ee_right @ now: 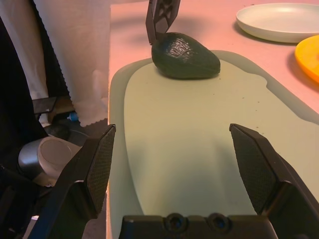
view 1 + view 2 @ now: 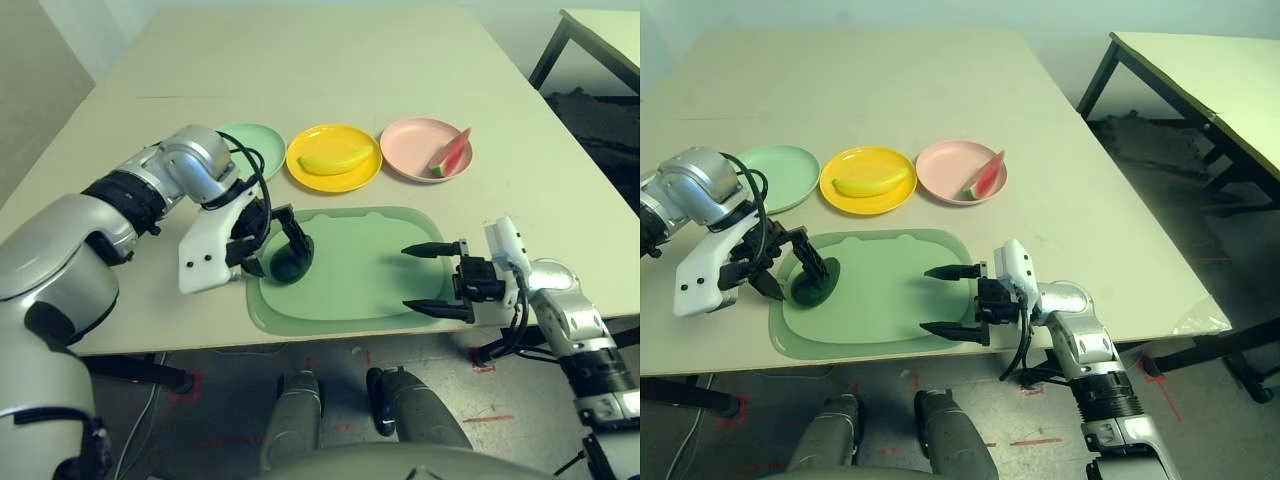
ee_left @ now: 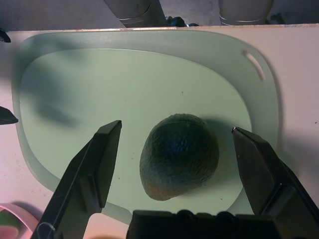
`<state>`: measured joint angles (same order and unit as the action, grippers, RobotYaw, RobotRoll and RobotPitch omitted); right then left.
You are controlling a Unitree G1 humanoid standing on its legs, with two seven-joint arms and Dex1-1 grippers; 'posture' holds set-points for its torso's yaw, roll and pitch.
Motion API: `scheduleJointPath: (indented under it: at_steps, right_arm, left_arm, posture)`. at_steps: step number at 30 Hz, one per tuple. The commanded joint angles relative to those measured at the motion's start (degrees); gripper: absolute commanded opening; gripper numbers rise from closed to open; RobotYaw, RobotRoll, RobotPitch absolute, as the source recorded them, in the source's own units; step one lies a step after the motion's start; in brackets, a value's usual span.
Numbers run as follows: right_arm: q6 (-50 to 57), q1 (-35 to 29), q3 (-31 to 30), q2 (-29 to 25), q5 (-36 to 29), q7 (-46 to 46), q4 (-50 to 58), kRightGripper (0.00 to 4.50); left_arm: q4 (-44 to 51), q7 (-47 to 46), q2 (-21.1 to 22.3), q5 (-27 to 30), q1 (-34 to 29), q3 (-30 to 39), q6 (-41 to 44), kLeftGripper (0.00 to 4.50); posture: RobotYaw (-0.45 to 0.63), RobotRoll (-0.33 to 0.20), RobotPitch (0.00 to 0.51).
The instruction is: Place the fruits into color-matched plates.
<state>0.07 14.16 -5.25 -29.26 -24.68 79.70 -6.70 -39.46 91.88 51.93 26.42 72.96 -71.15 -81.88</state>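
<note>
Pebbled dark green skin covers the avocado point(image 3: 178, 155), which lies on the smooth green board point(image 2: 350, 300) between the spread fingers of the left gripper point(image 2: 272, 240), neither touching it. Beyond that gripper stands the round green plate point(image 2: 262, 142), bare. The yellow plate point(image 2: 333, 170) holds the curved banana point(image 2: 335, 159); the pink plate point(image 2: 415, 140) holds the melon wedge point(image 2: 450, 153). The right gripper point(image 2: 428, 280) gapes wide over the board's other end on the beige desk point(image 2: 330, 60). No writing is readable.

Avocado point(image 2: 291, 264) on board, others plated
</note>
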Motion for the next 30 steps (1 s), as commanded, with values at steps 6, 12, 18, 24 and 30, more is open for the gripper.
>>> scheduleJointPath:
  at_steps: [6, 12, 18, 24, 30]
  right_arm:
    - [1.56, -1.27, -0.44, -0.02, -0.57, -0.64, 2.59, 4.48]
    - [1.95, -1.67, -0.67, 0.39, -0.69, -1.01, 3.45, 4.48]
    - [1.97, -1.66, -0.70, 0.47, -0.71, -1.07, 3.44, 4.48]
    - [2.30, -1.98, -1.00, 0.60, -0.78, -1.25, 4.05, 4.48]
    - [2.59, -2.12, -1.00, 0.51, -0.80, -1.44, 4.44, 4.48]
  left_arm:
    - [-2.19, 0.62, -1.39, -2.62, 2.90, -1.99, -1.70, 4.50]
    - [-4.17, 0.62, -3.23, -4.48, 4.16, -2.05, -2.81, 4.50]
    - [-3.70, 0.62, -4.04, -5.54, 3.79, -2.17, -2.88, 4.50]
    - [-6.04, 0.51, -6.01, -7.51, 2.95, -0.76, -3.73, 4.50]
    - [-10.29, -2.21, -7.46, -12.25, 2.26, -0.29, -6.93, 4.50]
  posture:
    - [-0.10, 0.000, 0.122]
    - [-0.10, 0.000, 0.122]
    - [-0.10, 0.000, 0.123]
    - [-0.10, 0.000, 0.122]
    - [-0.10, 0.000, 0.122]
